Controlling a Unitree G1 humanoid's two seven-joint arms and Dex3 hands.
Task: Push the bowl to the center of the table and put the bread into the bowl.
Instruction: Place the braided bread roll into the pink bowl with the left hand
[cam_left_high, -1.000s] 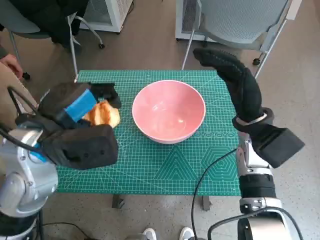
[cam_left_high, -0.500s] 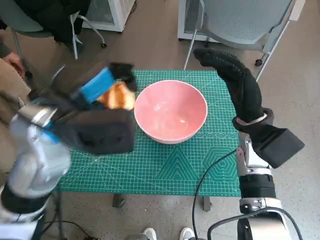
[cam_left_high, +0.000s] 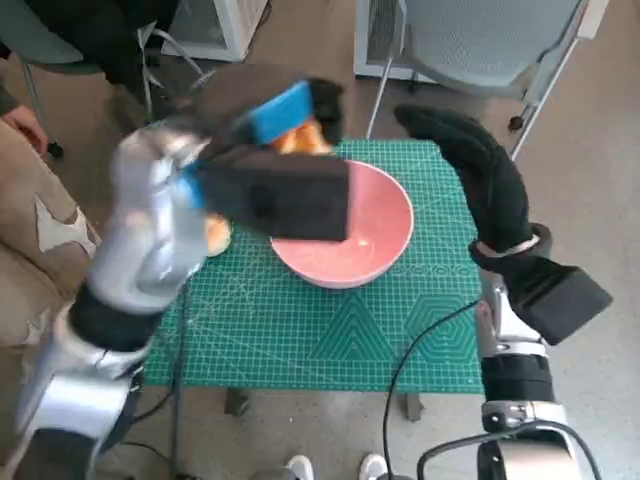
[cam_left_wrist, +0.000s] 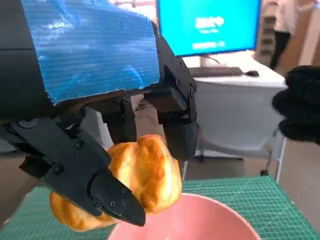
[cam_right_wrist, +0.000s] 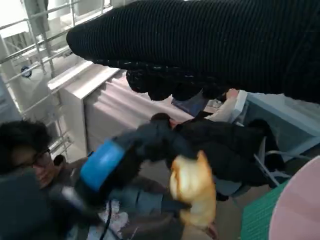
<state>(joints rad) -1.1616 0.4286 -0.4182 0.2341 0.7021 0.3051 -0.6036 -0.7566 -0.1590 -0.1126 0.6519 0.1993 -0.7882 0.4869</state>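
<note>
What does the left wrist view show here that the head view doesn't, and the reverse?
Only the left wrist view shows a lit blue monitor on a white desk, and the black fingers closed around the bread. Only the head view shows the whole green mat, a second piece of bread lying on it, and a person's hand. Both show the left hand holding the bread over the pink bowl's rim, with the gloved right hand beside it.

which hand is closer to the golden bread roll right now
Left. The left hand grips the golden bread roll above the pink bowl; the right hand stays beside the bowl's far side, apart from the roll.
</note>
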